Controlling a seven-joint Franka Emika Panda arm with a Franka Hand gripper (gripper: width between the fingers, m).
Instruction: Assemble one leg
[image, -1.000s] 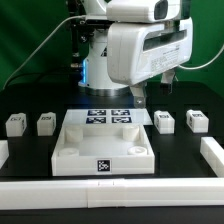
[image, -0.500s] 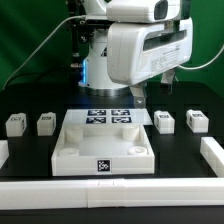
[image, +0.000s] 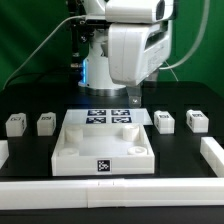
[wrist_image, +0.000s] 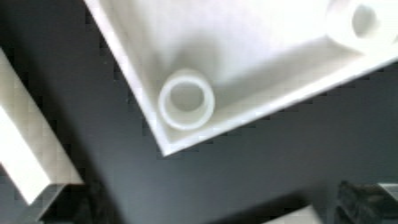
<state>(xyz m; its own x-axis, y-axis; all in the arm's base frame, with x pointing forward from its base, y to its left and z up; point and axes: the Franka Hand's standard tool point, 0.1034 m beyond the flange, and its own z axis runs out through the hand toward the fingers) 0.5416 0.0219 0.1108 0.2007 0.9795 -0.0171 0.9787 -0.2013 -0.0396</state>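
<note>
Four small white legs with tags stand on the black table: two at the exterior view's left (image: 14, 124) (image: 45, 123) and two at its right (image: 165, 121) (image: 196, 121). The large white tabletop (image: 75, 150) lies in the middle, sockets up. My gripper (image: 132, 98) hangs above the tabletop's near right corner, open and empty. In the wrist view its dark fingertips (wrist_image: 365, 200) stand wide apart at the frame corners around the gripper's middle (wrist_image: 210, 205). That view shows a tabletop corner with a round socket (wrist_image: 185, 100). No leg shows there.
The marker board (image: 108, 117) lies behind the tabletop. White rails edge the work area at the front (image: 110, 187), the exterior view's right (image: 212, 150) and its left (image: 3, 152). A rail also shows in the wrist view (wrist_image: 27, 150).
The wrist has turned about its axis, so the hand looks narrower than before. The legs and the tabletop have not moved.
</note>
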